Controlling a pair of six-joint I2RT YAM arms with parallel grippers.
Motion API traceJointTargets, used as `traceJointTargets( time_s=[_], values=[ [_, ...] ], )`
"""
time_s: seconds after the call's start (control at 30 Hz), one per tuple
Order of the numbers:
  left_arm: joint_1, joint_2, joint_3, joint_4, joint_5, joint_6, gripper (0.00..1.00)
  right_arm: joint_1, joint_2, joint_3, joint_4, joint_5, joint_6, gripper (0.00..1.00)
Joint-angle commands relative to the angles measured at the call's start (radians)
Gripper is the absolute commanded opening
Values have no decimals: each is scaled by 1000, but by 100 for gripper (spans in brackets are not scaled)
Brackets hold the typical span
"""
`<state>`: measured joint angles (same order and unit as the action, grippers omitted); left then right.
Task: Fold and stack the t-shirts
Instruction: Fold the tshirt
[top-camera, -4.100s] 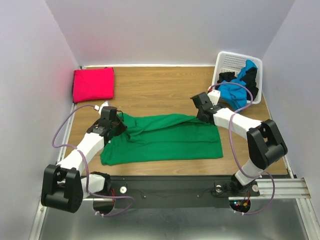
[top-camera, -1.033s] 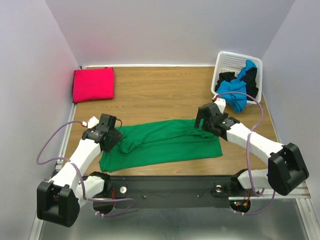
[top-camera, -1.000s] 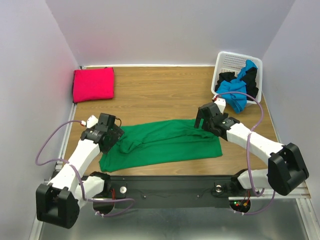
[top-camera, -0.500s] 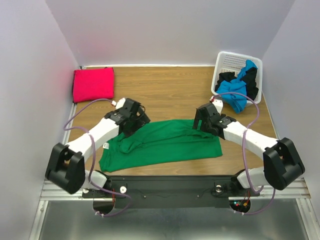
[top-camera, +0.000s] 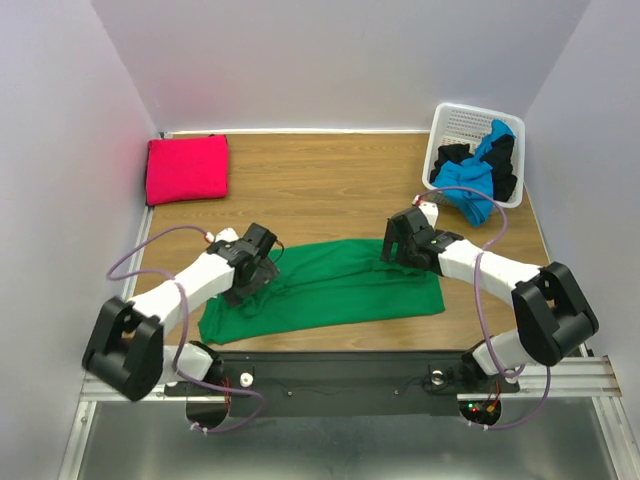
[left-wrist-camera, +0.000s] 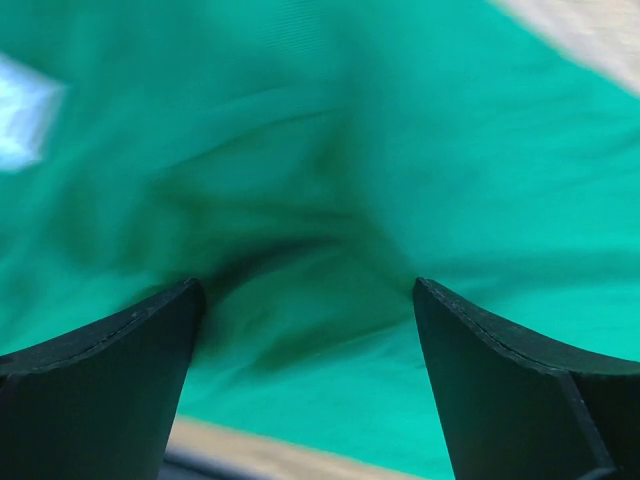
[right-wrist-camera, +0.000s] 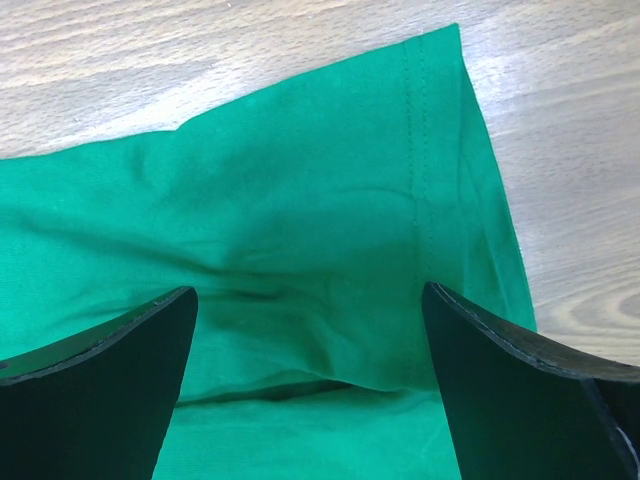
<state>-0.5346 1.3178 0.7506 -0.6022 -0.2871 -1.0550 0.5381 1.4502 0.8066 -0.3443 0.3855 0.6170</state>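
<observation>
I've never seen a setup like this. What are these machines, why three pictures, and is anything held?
Two white robot arms are bolted at the near edge of a wooden table; each ends in a two-finger gripper. The wide picture comes from a fixed camera above and behind them. The close-ups come from wrist cameras, so the black wedges are each gripper's own fingers. A green t-shirt lies spread on the table, a folded magenta t-shirt sits far left, and a white basket of blue and black clothes stands far right. The left gripper and right gripper both stand open over the green t-shirt, holding nothing.
</observation>
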Motion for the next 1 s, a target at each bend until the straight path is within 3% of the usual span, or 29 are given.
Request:
traceJointTargets(
  time_s=[0.0, 0.23, 0.33, 0.5, 0.63, 0.8, 0.97],
  values=[
    [12, -182, -11, -232, -118, -117, 99, 10, 9, 5, 45, -2, -8, 100],
    [13, -347, -56, -225, -32, -120, 99, 8, -10, 2, 47, 0, -10, 100],
    [13, -359, -22, -200, -79, -117, 99, 8, -30, -1, 47, 4, -16, 100],
    [15, -278, 58, -75, -95, -59, 99, 10, -36, 32, 53, -7, -48, 100],
    [30, -178, 14, 71, -40, -19, 99, 10, 9, 78, 71, -20, -79, 100],
    [116, 9, -39, 263, 106, 72, 99, 8, 114, 137, 122, -43, -112, 100],
    [208, 144, -45, 347, 146, 107, 99, 8, 191, 103, 183, -126, -129, 100]
  ],
)
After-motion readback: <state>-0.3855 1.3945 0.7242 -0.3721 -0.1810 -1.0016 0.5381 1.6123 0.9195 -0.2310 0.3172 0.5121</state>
